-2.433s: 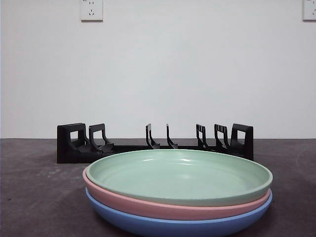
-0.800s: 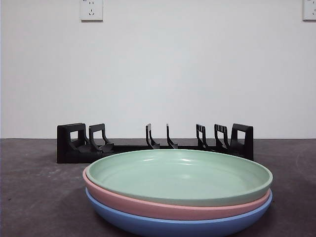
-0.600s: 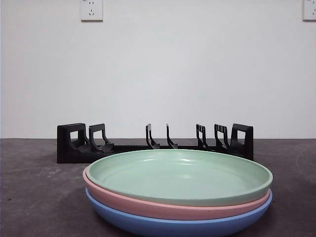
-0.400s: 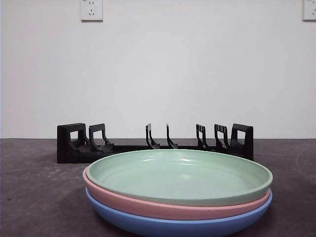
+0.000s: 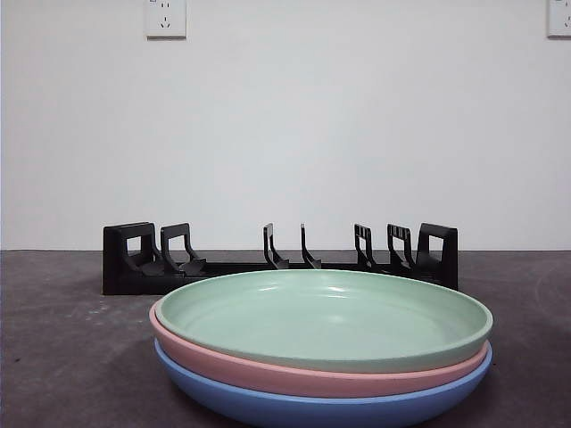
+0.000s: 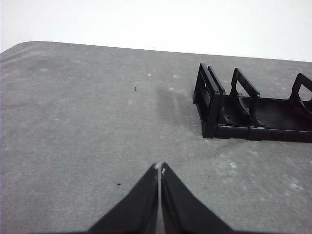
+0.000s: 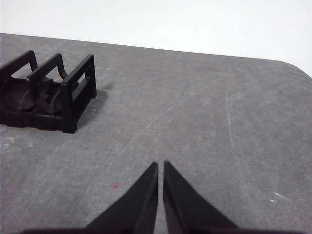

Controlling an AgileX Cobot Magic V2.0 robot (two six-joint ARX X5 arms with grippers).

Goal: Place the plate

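While three plates sit stacked near the front of the grey worktop (image 5: 62, 357), the green plate (image 5: 326, 323) lies on top, resting on a pink plate (image 5: 294, 376) that in turn rests on a blue plate (image 5: 303, 408), and none of them is held by anything. Behind the stack, a little apart from it, stands the black slotted rack (image 5: 281, 260) with its dividers upright and nothing in its slots. The left tool (image 6: 159, 168) hangs clenched over bare worktop near one end of the rack, and the right tool (image 7: 160, 165) hangs likewise clenched and empty near the other end.
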